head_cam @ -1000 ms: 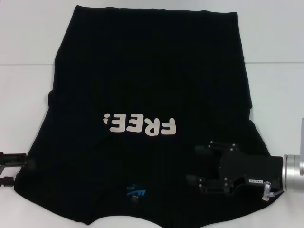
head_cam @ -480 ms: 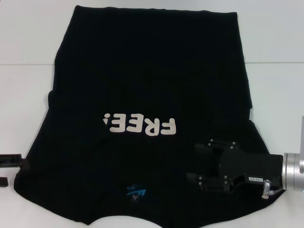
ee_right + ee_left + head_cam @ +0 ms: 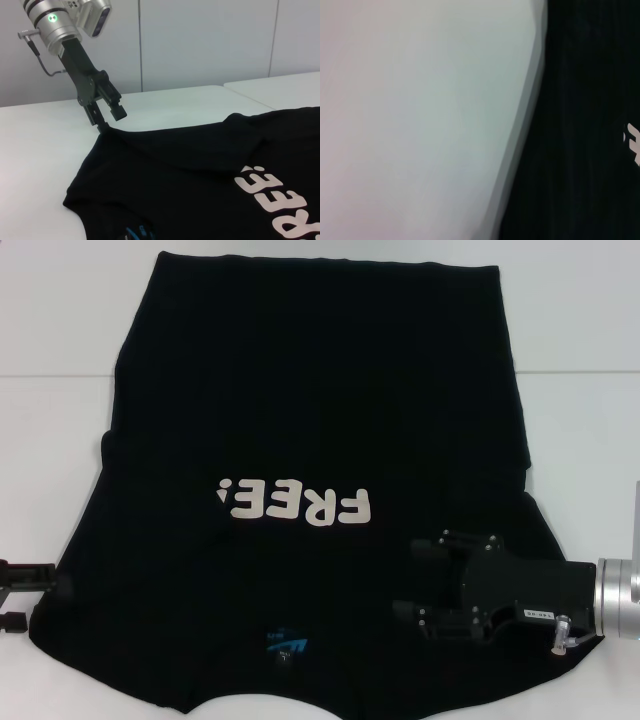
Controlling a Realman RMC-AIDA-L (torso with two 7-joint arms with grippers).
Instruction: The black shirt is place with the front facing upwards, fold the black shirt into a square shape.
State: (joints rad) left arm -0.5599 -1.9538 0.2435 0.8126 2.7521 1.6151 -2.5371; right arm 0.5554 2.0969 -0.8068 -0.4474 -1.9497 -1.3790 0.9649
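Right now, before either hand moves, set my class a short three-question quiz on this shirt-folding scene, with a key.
1. True or false: the black shirt already lies folded into a square on the table.
2. Which hand is above the shirt's cloth, beside the lettering? A. the left hand B. the right hand
3. Fill in: the white letters on the shirt's front read ____.

Key
1. False: it lies spread flat, front up.
2. B. The right hand is over the cloth, fingers apart; the left hand is at the shirt's outer edge.
3. FREE!
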